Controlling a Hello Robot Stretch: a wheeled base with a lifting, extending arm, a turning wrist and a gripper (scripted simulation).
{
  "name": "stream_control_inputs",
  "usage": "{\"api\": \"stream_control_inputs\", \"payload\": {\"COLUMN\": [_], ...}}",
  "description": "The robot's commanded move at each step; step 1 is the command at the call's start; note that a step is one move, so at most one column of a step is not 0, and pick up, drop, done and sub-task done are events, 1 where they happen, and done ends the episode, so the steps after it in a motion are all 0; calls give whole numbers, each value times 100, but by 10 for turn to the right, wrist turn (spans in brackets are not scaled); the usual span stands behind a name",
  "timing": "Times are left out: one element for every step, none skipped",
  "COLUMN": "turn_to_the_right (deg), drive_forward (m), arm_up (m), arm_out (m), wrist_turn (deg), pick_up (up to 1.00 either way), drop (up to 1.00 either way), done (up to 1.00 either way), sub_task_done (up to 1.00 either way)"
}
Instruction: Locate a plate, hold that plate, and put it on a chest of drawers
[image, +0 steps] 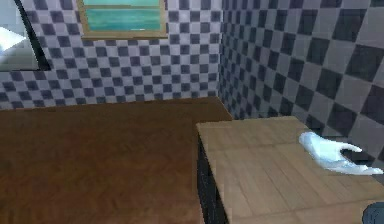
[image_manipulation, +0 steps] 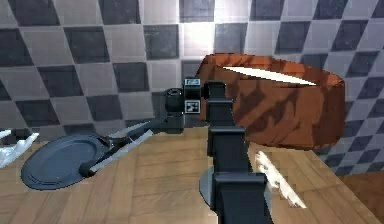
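Gripper (image_manipulation: 100, 162), arm side view: the dark body sits left of the two white marker squares (image_manipulation: 192, 98), and the thin fingers (image_manipulation: 128, 143) run out toward 8 o'clock. We cannot tell how the fingers stand. We also cannot tell whether they hold anything, because their tips lie across a thing resting on a surface.

That thing is the plate (image_manipulation: 55, 170): dark grey, round, lying flat on the wooden top (image_manipulation: 150, 200). It lies at 8 o'clock from the gripper body, and the fingertips fall at the plate's 2 o'clock rim. Being round, it has no long axis of its own; it reads as an oval stretched 9-to-3 across the picture.

Our judgement is that the fingers and plate already share the 8 o'clock line. The coming move therefore turns on height over the rim more than on heading.

Unresolved: whether the tips touch the rim, hang over it or lie just beside it.

The arm (image_manipulation: 232, 165) rises from 6 o'clock and covers part of a large brown round vessel (image_manipulation: 285, 105) at 3 o'clock of the gripper body.

A white thing (image_manipulation: 9, 148) at the plate's 10 o'clock is cut off by the picture's edge. The forward view shows a pale lump at 4 o'clock, and we cannot identify it.

From the top's dark side in the forward view, we cannot tell whether this is a chest of drawers.
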Motion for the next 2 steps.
{"api": "stream_control_inputs", "payload": {"turn_to_the_right": [0, 0], "drive_forward": [0, 0], "arm_up": [0, 4], "arm_out": [0, 0], "wrist_turn": [0, 0], "pick_up": [0, 0], "drop": [100, 0], "done": [0, 0], "sub_task_done": [0, 0]}}
